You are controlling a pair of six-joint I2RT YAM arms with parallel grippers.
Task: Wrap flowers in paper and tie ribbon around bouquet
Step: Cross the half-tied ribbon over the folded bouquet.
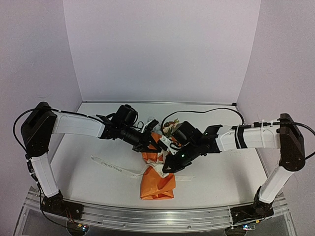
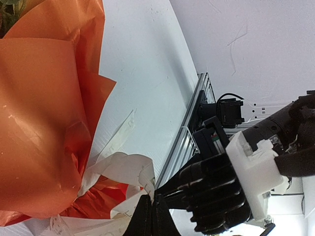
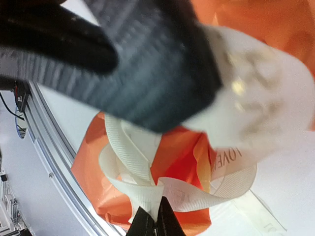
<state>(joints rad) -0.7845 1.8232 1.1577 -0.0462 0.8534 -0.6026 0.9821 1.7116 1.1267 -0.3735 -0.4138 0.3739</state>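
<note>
The bouquet (image 1: 157, 184) lies at the table's front middle, a cone of orange paper (image 2: 44, 123) with its narrow end toward the front edge. A few blooms of the flowers (image 1: 169, 127) show at its far end, between the two arms. The white lettered ribbon (image 3: 133, 162) loops around the cone's waist. My left gripper (image 2: 152, 199) is shut on a fold of ribbon (image 2: 125, 167) beside the cone. Just in front of it, my right gripper (image 3: 157, 216) is shut on another ribbon strand where the loops cross. In the top view the left gripper (image 1: 155, 145) and right gripper (image 1: 168, 167) sit close together above the cone.
A loose ribbon tail (image 1: 112, 166) trails left across the white table (image 1: 88, 147). The metal rail (image 1: 147, 219) runs along the front edge. White walls stand behind and at both sides. A black cable (image 1: 206, 112) lies behind the right arm.
</note>
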